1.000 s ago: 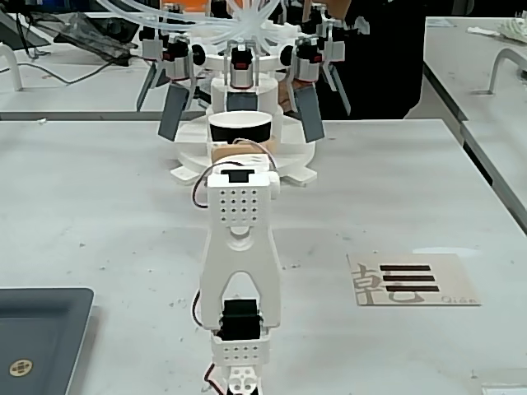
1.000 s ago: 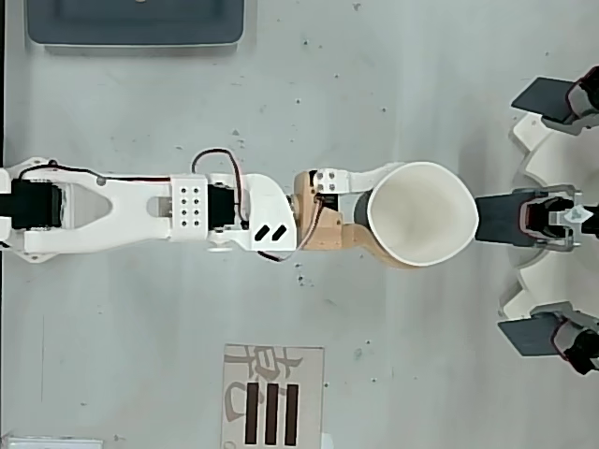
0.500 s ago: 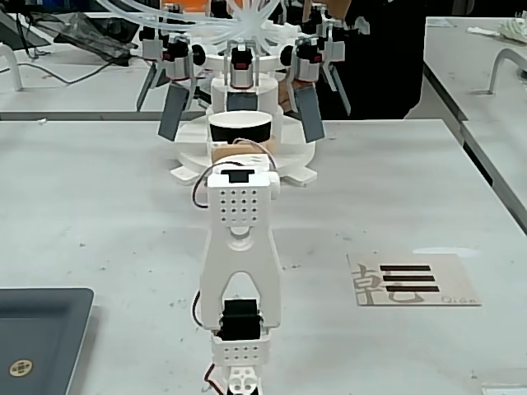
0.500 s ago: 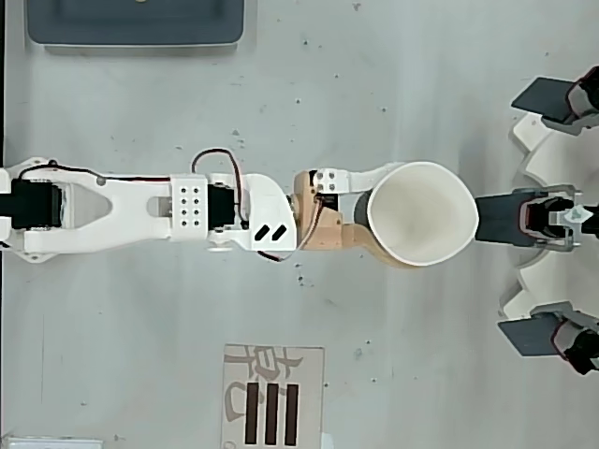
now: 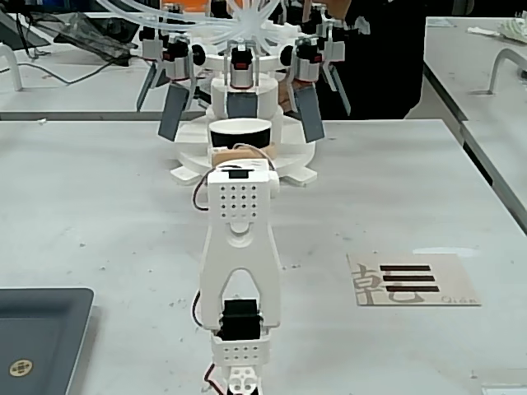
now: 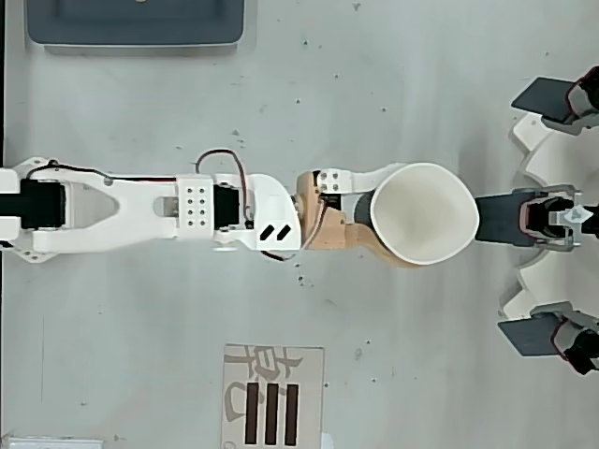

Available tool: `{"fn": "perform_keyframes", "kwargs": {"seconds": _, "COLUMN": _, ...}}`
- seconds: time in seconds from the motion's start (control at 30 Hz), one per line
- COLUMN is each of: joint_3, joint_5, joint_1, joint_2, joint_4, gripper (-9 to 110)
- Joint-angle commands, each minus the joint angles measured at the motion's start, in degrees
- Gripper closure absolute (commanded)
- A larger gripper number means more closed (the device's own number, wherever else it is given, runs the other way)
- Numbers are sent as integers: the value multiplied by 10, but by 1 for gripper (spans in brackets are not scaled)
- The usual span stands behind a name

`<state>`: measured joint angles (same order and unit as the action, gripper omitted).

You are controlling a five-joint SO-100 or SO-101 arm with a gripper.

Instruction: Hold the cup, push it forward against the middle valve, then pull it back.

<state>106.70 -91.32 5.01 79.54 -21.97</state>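
Observation:
The cup [image 6: 423, 213] is a paper cup with a white rim, squeezed slightly out of round in the overhead view. In the fixed view the cup [image 5: 240, 132] shows its black band just past the arm's wrist. My gripper [image 6: 401, 215] is shut on it, a white finger [image 6: 374, 180] on one side and a tan finger [image 6: 351, 245] on the other. The middle valve [image 6: 547, 217] faces the cup, and its flap [image 6: 501, 208] meets the cup's rim or is a hair from it. In the fixed view the middle valve [image 5: 241, 62] hangs right above the cup.
Two outer valves with grey flaps [image 5: 174, 111] [image 5: 309, 111] flank the middle one on a white round stand [image 5: 300, 156]. A dark tray [image 6: 136, 23] lies beside the arm's base. A printed card [image 6: 271, 398] lies on the table on the other side.

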Motion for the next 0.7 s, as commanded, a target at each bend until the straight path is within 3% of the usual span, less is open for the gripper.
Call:
{"fn": "perform_keyframes", "kwargs": {"seconds": 0.0, "joint_3": -86, "joint_5": -5, "joint_1": -4, "joint_2": -30, "joint_4": 18, "gripper": 98}}
{"fn": "perform_keyframes", "kwargs": {"seconds": 0.4, "joint_3": -476, "joint_5": -4, "joint_1": -5, "joint_2": -280, "joint_4": 136, "gripper": 99}}
{"fn": "perform_keyframes", "kwargs": {"seconds": 0.67, "joint_3": -480, "joint_5": -4, "joint_1": -5, "joint_2": -293, "joint_4": 133, "gripper": 99}}
